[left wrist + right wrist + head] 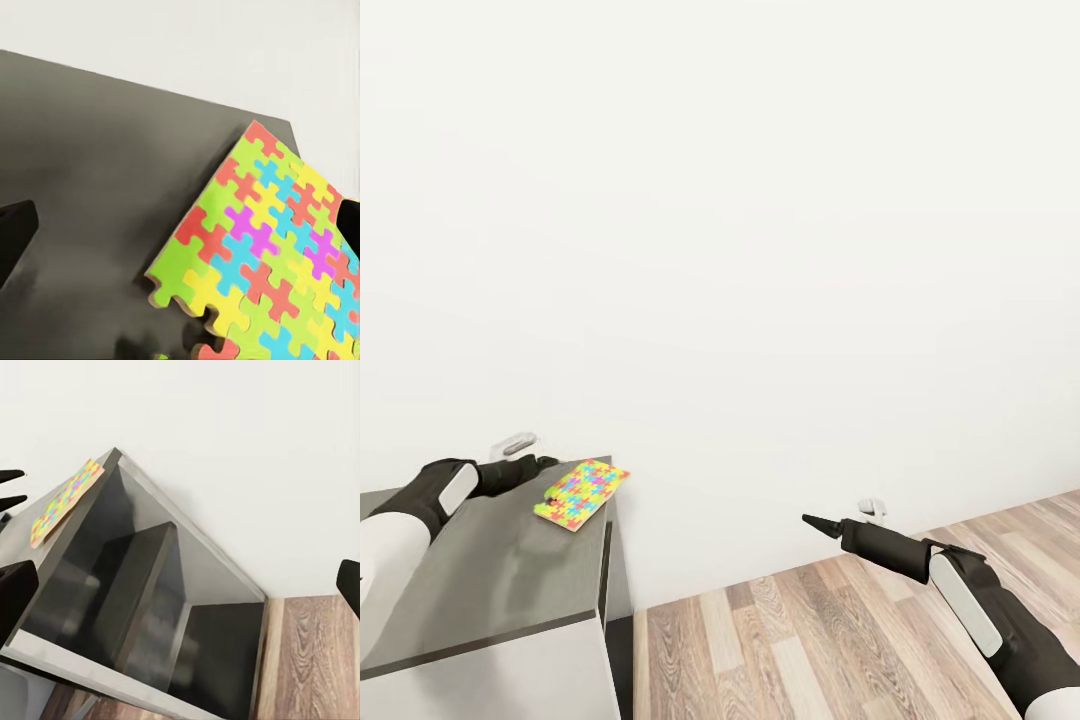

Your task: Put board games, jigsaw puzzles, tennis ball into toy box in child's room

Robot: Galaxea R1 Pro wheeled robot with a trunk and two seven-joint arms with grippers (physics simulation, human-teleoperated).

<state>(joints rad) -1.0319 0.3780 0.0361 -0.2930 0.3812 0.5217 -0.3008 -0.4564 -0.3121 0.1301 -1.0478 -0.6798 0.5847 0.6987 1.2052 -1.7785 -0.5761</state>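
One jigsaw puzzle [582, 494] is in play, lying at the far corner of a dark grey desk [490, 580], its outer edge poking slightly past the rim. The left gripper [546, 462] sits just left of the puzzle's far end. In the left wrist view the fingers stand wide on either side with the puzzle [270, 262] between them, so they look spread rather than clamped, though whether a tip already touches the puzzle I can't say. Over to the right, the right gripper [812, 521] hangs in the air above the wood floor [840, 640], well away from the desk, carrying nothing. Its wrist camera shows the two fingertips far apart, so it's released.

Here's the worry: that puzzle is thin and flat. If the fingers slide over the top instead of catching an edge, a nudge could send it off the corner and down to the floor by the white wall [760, 250]. The toy box isn't anywhere I can see from here.
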